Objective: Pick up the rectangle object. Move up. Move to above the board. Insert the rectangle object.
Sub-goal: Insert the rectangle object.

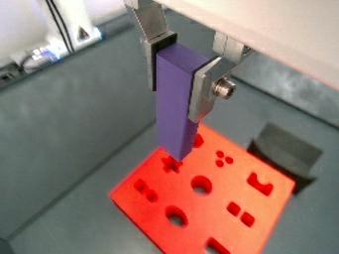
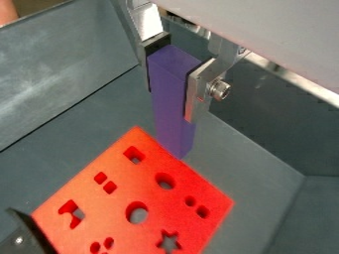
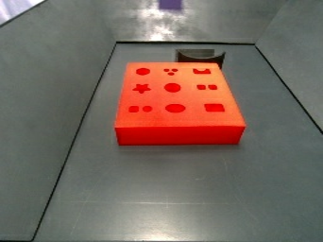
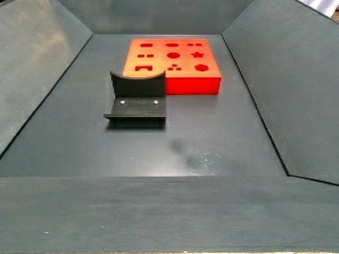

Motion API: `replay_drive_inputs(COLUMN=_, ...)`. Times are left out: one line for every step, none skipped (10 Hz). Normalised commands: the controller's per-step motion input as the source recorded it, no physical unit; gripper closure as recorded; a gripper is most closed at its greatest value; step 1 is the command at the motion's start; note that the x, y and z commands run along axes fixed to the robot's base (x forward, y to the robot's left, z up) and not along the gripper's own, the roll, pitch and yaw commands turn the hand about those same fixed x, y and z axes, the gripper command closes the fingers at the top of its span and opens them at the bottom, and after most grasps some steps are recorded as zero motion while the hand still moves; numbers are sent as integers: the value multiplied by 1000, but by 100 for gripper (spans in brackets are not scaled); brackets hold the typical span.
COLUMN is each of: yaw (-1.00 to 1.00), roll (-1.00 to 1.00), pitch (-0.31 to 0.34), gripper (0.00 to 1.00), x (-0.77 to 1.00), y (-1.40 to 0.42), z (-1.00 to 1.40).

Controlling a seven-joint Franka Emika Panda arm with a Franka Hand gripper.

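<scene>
Rectangle object (image 1: 176, 104): slim tall purple block, upright, clamped between gripper (image 1: 183, 62) fingers, hanging high above board (image 1: 199, 193); lower end clear of slab. Board: red-orange, darker cutouts, flat on grey floor. Fixture (image 4: 135, 98) just beside board edge. Both wrist views show grasp; side view catches only purple sliver (image 3: 168, 6) at frame edge.

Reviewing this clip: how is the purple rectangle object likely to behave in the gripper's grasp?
The rectangle object looks rigid, so it probably won't flex between the gripper fingers. Held near its top, high above the board, its long free end might swing. Its smooth faces could slip.
</scene>
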Motion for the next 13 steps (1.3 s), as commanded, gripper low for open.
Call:
replay_drive_inputs(yaw=-3, roll=-149, pitch=-37, gripper=100, x=1000, y=91, z=-840)
replay_drive_inputs(yaw=0, roll=-27, pitch=0, gripper=100, x=1000, y=0, z=-660)
replay_drive_inputs(yaw=106, roll=14, pitch=0, gripper=100, x=954, y=0, z=-446)
replay_drive_inputs(yaw=140, roll=63, pitch=0, gripper=100, x=886, y=-86, z=-369)
replay_drive_inputs(yaw=77, roll=96, pitch=0, gripper=100, x=914, y=-206, z=-391)
replay_drive_inputs(yaw=37, roll=129, pitch=0, gripper=100, x=929, y=-246, z=-411)
replay_drive_inputs(yaw=31, roll=157, pitch=0, gripper=100, x=929, y=-214, z=-397)
replay_drive_inputs(yaw=43, roll=174, pitch=0, gripper=100, x=917, y=-169, z=-397)
replay_drive_inputs(yaw=83, roll=217, pitch=0, gripper=100, x=857, y=-140, z=-403)
replay_drive_inputs(yaw=111, roll=197, pitch=0, gripper=100, x=846, y=-74, z=-386)
replay_drive_inputs(yaw=183, roll=159, pitch=0, gripper=100, x=777, y=0, z=-349)
replay_drive_inputs(yaw=189, roll=171, pitch=0, gripper=100, x=746, y=0, z=-371)
replay_drive_inputs(yaw=163, roll=279, pitch=0, gripper=100, x=711, y=-66, z=-426)
